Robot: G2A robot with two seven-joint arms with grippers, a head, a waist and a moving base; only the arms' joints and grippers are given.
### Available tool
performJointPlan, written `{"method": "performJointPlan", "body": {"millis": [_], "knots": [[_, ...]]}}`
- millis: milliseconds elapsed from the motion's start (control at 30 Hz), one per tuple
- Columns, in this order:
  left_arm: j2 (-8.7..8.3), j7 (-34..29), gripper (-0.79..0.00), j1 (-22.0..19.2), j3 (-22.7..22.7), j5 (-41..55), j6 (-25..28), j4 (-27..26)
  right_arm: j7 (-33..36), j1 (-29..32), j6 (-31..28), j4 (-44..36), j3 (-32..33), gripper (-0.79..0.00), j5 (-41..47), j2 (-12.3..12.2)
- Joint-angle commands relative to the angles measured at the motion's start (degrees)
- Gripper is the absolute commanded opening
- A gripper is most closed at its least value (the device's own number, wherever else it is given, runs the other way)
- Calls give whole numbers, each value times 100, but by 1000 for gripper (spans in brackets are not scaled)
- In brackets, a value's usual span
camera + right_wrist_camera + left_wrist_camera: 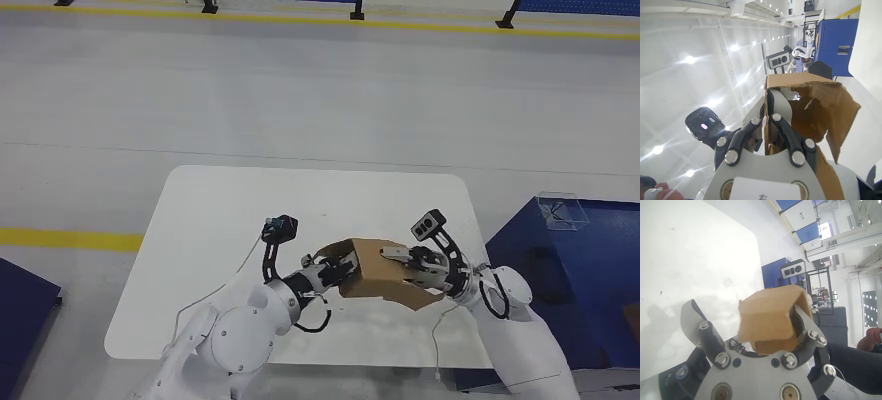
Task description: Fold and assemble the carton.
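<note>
Right gripper (767,99): fingers drawn close, pinching one wall of the carton (810,106). One finger (780,106) sits inside the box and the other outside, with the wall's edge between them. The cardboard on the inside-finger side is torn and ragged along its open edge.

Left gripper (745,308): fingers spread wide, gripping nothing. The carton (766,317) sits between them, close against one finger (805,318), which is tucked under a folded flap. The other finger (691,313) stands well apart from the cardboard.

Top view: the brown, partly formed carton (375,272) spans the gap between the left gripper (336,270) and the right gripper (410,260). The two grippers face each other from opposite ends.

Table (250,220): white with rounded corners, below both grippers and running on beyond the fingertips. The carton does not touch it.

Outward of the right gripper, off the table's edge: a blue cabinet (560,260).
</note>
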State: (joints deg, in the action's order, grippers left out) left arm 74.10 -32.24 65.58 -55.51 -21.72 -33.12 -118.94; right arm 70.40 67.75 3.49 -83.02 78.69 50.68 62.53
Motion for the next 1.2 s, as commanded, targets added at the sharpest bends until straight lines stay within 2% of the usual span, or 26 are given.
{"method": "performJointPlan", "body": {"millis": [0,100,200,300,367,500,633,900,1167], "knots": [[-19,185,0,174,-133,-33,83,-271,31,-73,266,146,-47,-785,119,5],[-76,443,0,511,-471,-204,253,-776,169,-193,661,374,-71,-785,315,2],[-135,645,0,936,-1115,-51,399,-1070,384,-298,1069,562,-68,-785,554,-6],[-198,332,0,1142,-1641,61,417,-988,568,-357,1409,668,-54,-785,725,-19],[-244,-181,0,1104,-1716,-50,467,-836,649,-373,1536,683,-43,-785,758,-31],[-297,-941,0,823,-1463,-456,647,-531,733,-337,1623,640,-57,-785,727,-49],[-295,-1267,0,546,-1049,-691,980,-321,777,-288,1705,562,-39,-785,769,-66],[-275,-1438,0,324,-507,-852,1620,-235,802,-176,1802,397,5,-785,788,-104],[-203,-1384,0,48,-75,-995,1431,123,904,-24,1864,171,-28,-785,746,-136]]}}
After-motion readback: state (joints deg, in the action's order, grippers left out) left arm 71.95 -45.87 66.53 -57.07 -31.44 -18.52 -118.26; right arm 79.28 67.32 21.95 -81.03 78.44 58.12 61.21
